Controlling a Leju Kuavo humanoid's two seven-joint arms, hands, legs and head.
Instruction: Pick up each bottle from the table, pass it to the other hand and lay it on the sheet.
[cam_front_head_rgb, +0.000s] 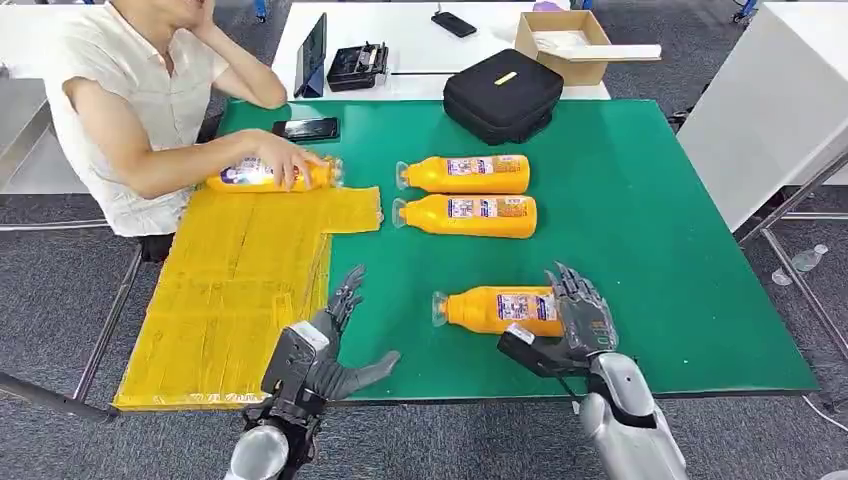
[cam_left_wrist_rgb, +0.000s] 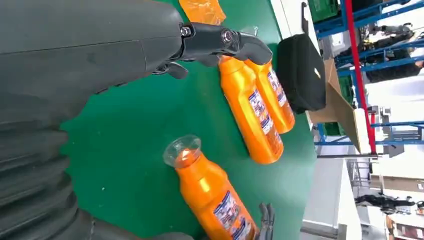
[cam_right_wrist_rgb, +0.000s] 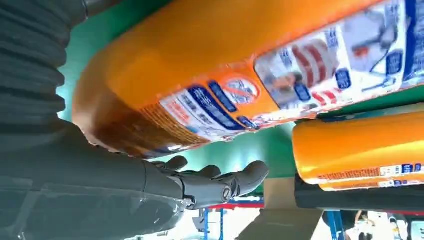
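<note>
Orange bottle (cam_front_head_rgb: 495, 309) against right hand (cam_front_head_rgb: 583, 312)

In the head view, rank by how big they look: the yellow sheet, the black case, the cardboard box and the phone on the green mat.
1. yellow sheet
2. black case
3. cardboard box, though it stands farther back, so its true size is unsure
4. phone

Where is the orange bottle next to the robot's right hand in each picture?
Head view: the nearest bottle lies low and centre on the green mat, right hand at its base.
Left wrist view: bottle at the bottom middle, clear cap up.
Right wrist view: bottle fills the top.
Shared landmark: the two bottles lying together.
</note>
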